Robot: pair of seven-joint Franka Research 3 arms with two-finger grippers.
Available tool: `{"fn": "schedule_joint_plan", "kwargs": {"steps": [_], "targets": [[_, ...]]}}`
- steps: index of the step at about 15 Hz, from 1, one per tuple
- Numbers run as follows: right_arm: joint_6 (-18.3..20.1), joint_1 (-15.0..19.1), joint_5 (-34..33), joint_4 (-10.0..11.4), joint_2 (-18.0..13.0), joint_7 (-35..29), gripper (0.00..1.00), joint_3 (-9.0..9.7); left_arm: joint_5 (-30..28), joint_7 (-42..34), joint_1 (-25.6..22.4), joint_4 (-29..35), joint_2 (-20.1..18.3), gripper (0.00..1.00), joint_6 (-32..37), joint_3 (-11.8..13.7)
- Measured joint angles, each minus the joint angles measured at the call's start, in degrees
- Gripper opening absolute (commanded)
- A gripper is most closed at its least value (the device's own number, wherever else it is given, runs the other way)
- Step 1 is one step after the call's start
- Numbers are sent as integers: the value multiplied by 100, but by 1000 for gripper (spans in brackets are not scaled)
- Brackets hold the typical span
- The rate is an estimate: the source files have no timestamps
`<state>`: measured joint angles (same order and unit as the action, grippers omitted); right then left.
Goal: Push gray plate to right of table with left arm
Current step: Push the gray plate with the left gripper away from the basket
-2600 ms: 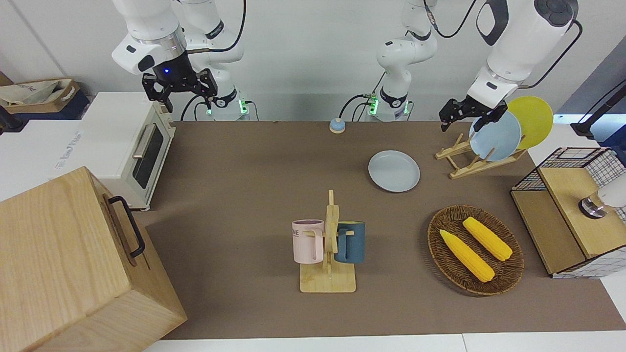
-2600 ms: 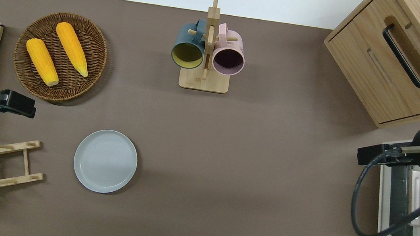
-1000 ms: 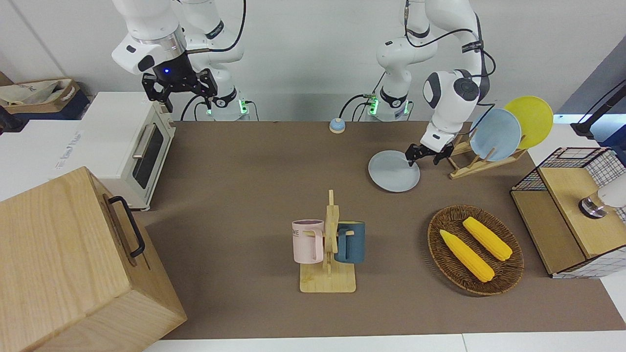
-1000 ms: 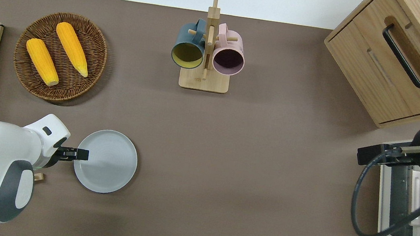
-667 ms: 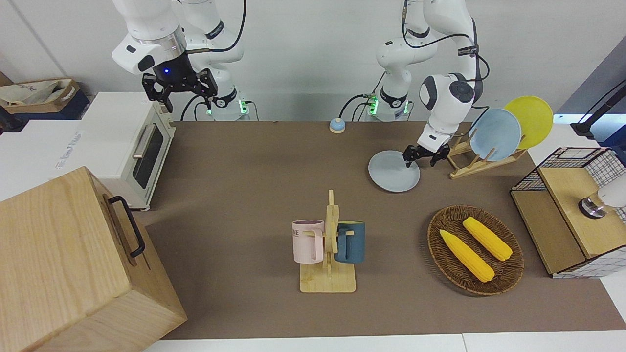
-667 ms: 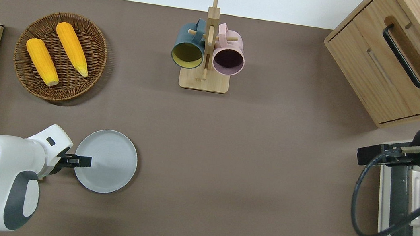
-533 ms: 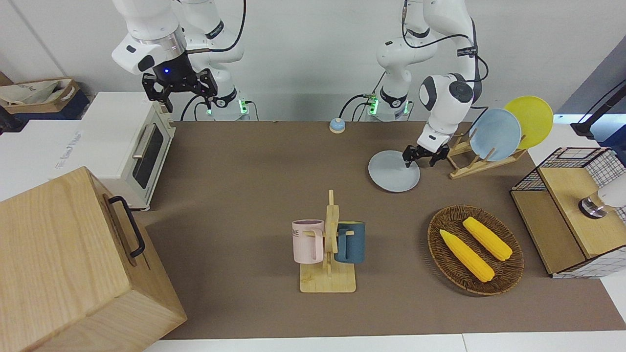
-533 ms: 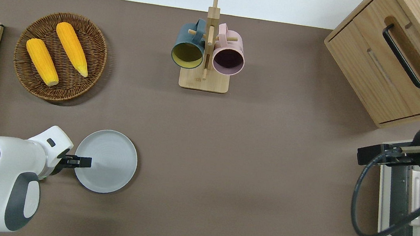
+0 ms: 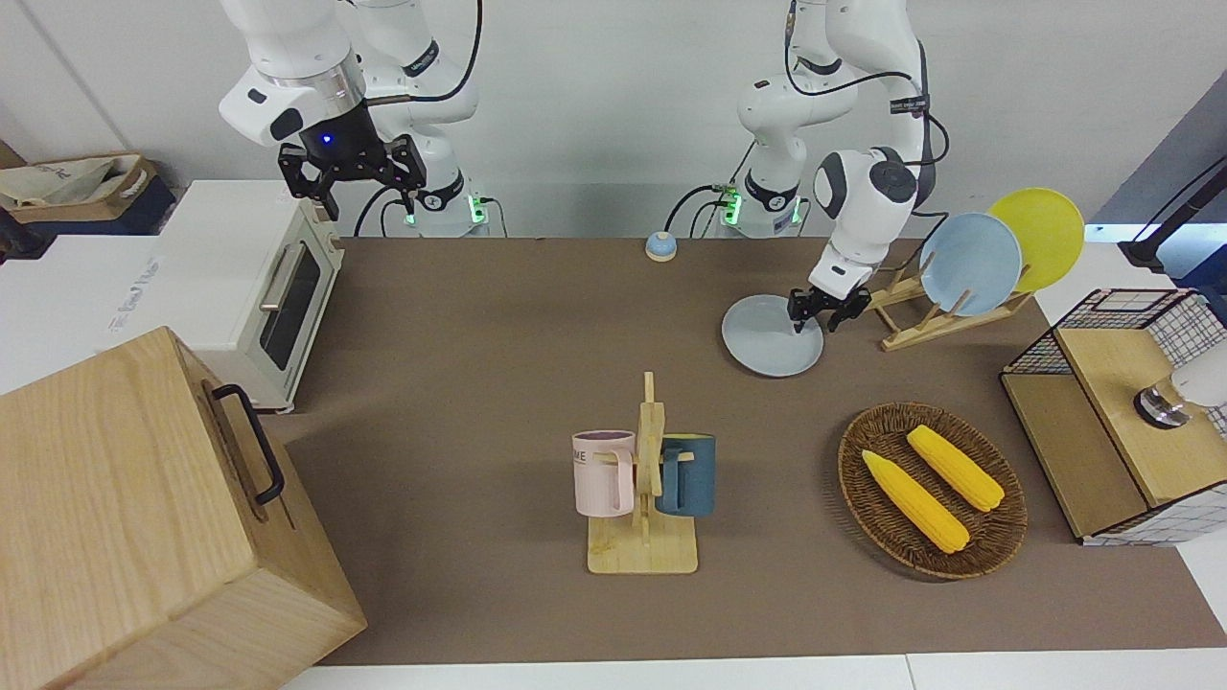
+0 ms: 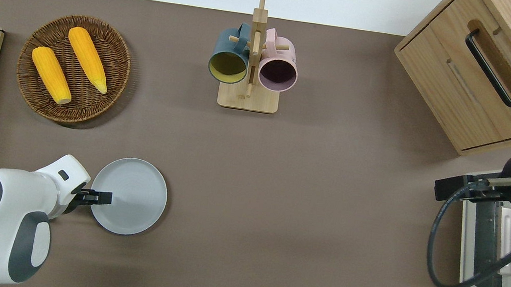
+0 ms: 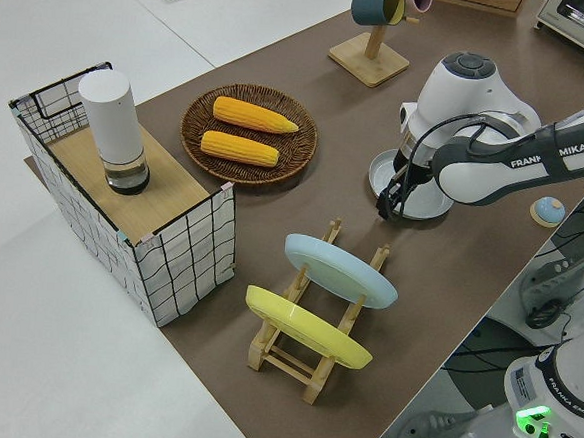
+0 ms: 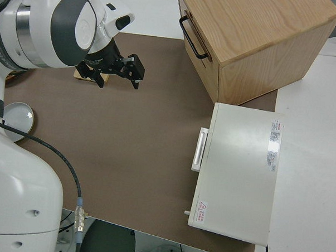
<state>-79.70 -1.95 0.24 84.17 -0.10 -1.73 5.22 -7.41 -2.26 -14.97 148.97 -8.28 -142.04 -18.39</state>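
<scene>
The gray plate (image 10: 128, 196) lay flat on the table (image 10: 306, 209), toward the left arm's end and closer to the robots' long edge than to the opposite one, well clear of every corner. The left gripper (image 10: 97, 198) was down at the plate's rim on the side facing the left arm's end of the table. One of its fingers (image 9: 798, 324) reached in over the rim while the other sat just outside it. The jaws stood a little apart, straddling the rim rather than pinching it, and nothing was lifted. Whether the inner finger actually touched the plate's floor could not be told.

By the look of it, the step in hand was making contact, with the push itself not yet begun. The next move would call for a steady sweep toward the right arm's end of the table, keeping the fingers low so the rim does not slip out from under them.

Around the plate, the wooden plate rack (image 9: 920, 311) stood just beside it toward the left arm's end, holding the light-blue plate (image 9: 970, 251) and the yellow plate (image 9: 1040, 227). The wicker basket (image 10: 93, 102) with two corn cobs (image 10: 70, 64) sat farther from the robots. The mug stand (image 10: 247, 98) stood near the middle of the long edge opposite the robots. The stretch of table between the plate and the toaster oven (image 9: 251, 287) lay bare. The right gripper (image 9: 353, 171) was parked with its jaws wide and empty.
</scene>
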Motion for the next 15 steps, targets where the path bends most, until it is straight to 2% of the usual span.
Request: {"fn": "schedule_joint_plan", "kwargs": {"steps": [1, 11, 15], "targets": [[0, 0, 0, 0, 0, 0, 983, 0, -9, 0, 0, 1, 3, 1, -15, 0], [0, 0, 0, 0, 0, 0, 983, 0, -195, 0, 32, 12, 26, 0, -183, 7], [0, 0, 0, 0, 0, 0, 983, 0, -616, 251, 549, -12, 107, 0, -373, -44]]}}
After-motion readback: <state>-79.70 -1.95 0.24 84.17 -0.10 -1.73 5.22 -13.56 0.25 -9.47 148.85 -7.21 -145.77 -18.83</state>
